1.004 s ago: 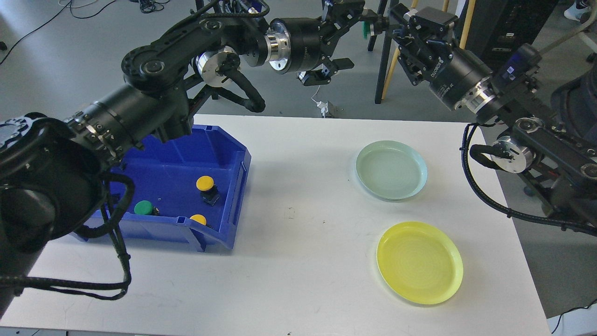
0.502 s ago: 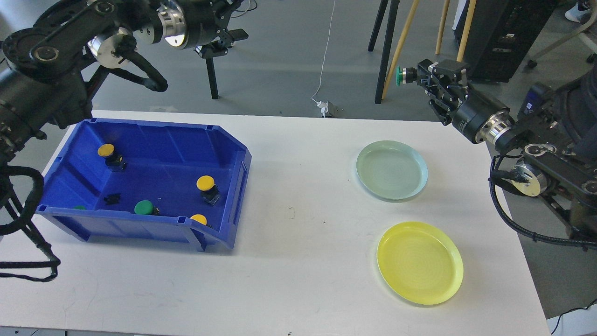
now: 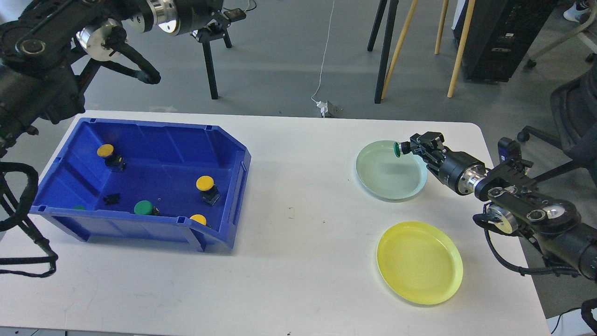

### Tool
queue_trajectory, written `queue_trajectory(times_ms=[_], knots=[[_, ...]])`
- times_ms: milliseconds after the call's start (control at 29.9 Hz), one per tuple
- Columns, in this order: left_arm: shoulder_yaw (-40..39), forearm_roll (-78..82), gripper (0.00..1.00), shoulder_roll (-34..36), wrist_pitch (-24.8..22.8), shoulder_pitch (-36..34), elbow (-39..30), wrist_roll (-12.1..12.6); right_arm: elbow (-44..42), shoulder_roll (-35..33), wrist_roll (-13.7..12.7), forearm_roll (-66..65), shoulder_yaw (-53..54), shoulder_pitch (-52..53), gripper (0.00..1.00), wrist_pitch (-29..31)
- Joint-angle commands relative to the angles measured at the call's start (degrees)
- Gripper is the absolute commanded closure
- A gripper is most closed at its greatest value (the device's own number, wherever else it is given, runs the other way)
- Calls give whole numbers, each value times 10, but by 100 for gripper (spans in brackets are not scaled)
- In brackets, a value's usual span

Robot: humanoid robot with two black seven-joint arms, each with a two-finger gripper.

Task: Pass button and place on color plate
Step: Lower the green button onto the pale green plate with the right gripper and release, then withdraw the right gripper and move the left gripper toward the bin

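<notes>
My right gripper (image 3: 408,147) is shut on a green button (image 3: 396,150) and holds it low over the far right rim of the pale green plate (image 3: 385,176). The yellow plate (image 3: 419,263) lies nearer to me on the white table and is bare. My left gripper (image 3: 223,22) is high at the top left, beyond the table's far edge, with its fingers apart and nothing in them. The blue bin (image 3: 154,233) at the left holds three yellow buttons (image 3: 205,183) and a green button (image 3: 143,207).
A small black part (image 3: 112,199) lies on the bin floor. Beyond the table stand a black tripod leg (image 3: 208,65), wooden legs (image 3: 459,46) and a black cabinet (image 3: 501,37). A chair (image 3: 573,116) is at the right edge.
My right gripper has come down and in with the green button, from high beyond the table to just over the pale green plate's rim. My left arm has drawn back to the upper left.
</notes>
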Motion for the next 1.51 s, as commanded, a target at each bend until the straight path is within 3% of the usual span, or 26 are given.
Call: queue_trajectory(times_ms=[0, 435, 703, 1171, 1472], knots=[[0, 0, 6, 6, 0, 0, 0, -2, -27, 34, -1, -1, -13, 1, 69, -1], [-15, -1, 3, 17, 0, 4, 0, -3, -31, 33, -1, 4, -11, 7, 23, -9], [-12, -1, 3, 30, 0, 17, -1, -23, -30, 8, -4, 11, 42, 7, 8, -4], [-6, 78, 3, 88, 0, 70, -96, -22, -15, -29, -4, 55, 73, -1, 1, 10], [-5, 138, 4, 195, 0, 89, -186, -21, 127, -197, -18, 164, 154, 0, 1, 128]])
